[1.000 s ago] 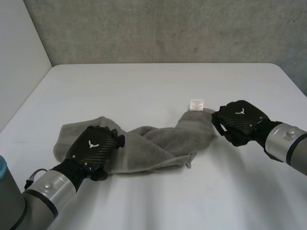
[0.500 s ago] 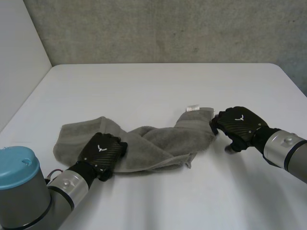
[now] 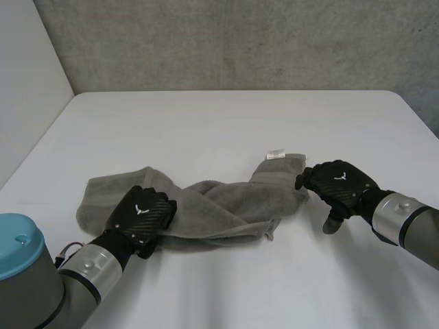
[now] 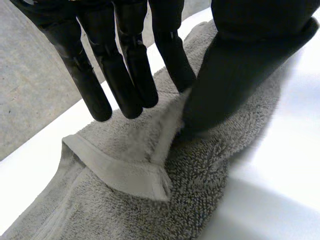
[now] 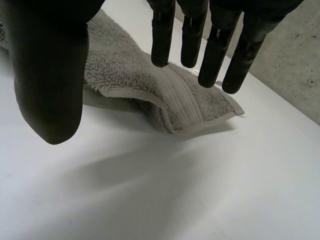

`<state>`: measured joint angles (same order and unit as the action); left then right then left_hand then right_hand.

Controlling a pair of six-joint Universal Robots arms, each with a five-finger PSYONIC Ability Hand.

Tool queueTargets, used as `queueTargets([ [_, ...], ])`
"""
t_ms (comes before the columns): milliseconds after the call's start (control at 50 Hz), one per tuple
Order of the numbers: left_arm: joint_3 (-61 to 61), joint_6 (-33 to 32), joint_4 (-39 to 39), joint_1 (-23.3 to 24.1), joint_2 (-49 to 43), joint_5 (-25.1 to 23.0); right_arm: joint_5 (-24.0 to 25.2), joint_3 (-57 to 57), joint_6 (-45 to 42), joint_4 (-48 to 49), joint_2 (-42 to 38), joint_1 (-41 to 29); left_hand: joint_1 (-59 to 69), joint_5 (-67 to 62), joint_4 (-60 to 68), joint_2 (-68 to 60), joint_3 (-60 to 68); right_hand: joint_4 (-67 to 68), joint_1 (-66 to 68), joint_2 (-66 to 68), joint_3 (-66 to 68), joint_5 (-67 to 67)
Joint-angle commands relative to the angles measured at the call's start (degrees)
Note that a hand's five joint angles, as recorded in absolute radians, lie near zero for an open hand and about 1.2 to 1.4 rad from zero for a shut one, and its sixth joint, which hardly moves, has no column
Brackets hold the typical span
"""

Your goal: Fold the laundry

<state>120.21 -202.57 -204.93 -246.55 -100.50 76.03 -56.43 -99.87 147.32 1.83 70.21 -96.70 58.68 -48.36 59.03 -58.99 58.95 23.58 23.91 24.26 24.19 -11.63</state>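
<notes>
A grey towel [image 3: 226,199] lies bunched in a long strip across the white table [image 3: 226,116]. My left hand [image 3: 142,214] rests on its left part. In the left wrist view the thumb [image 4: 235,75] and fingers [image 4: 130,65] pinch a raised fold of the towel [image 4: 200,175] beside a hemmed corner [image 4: 125,172]. My right hand [image 3: 341,184] is just past the towel's right end. In the right wrist view its fingers [image 5: 215,45] are straight and spread from the thumb [image 5: 50,75], above the towel's hemmed corner [image 5: 200,117], holding nothing.
A small white label [image 3: 276,154] sticks up from the towel's far right corner. A grey wall runs behind the table's far edge. Bare table lies in front of the towel and beyond it.
My right hand has let go of the towel's right end, which dropped flat, and has opened beside it. My left hand's fingers have closed onto a fold of the towel.
</notes>
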Motion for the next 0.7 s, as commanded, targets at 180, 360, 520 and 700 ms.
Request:
queueTargets([
  [180, -0.9, 0.6, -0.4, -0.8, 8.0, 0.5, 0.2, 1.3, 3.4, 2.7, -2.6, 0.1, 21.3, -21.6, 21.0, -21.0, 21.1, -12.7, -13.0, -13.3, -13.3, 10.7],
  [360, -2.3, 0.9, -0.3, -6.4, 18.8, 0.6, 0.4, 4.5, 16.2, 7.2, -6.4, -0.6, 21.3, -21.6, 21.0, -21.0, 21.1, -12.5, -12.8, -13.2, -13.1, 10.5],
  [520, -4.5, 2.6, 0.1, -8.6, 19.8, 0.6, -1.3, 10.5, 20.4, 8.4, -12.3, -5.8, 21.3, -21.6, 21.0, -21.0, 21.1, -10.5, -10.8, -11.2, -11.1, 8.5],
  [700, -4.7, 5.4, 0.2, -10.3, 20.4, 0.3, -3.8, 15.7, 24.1, 7.9, -16.7, -10.0, 21.3, -21.6, 21.0, -21.0, 21.1, -7.8, -8.1, -8.5, -8.4, 5.8],
])
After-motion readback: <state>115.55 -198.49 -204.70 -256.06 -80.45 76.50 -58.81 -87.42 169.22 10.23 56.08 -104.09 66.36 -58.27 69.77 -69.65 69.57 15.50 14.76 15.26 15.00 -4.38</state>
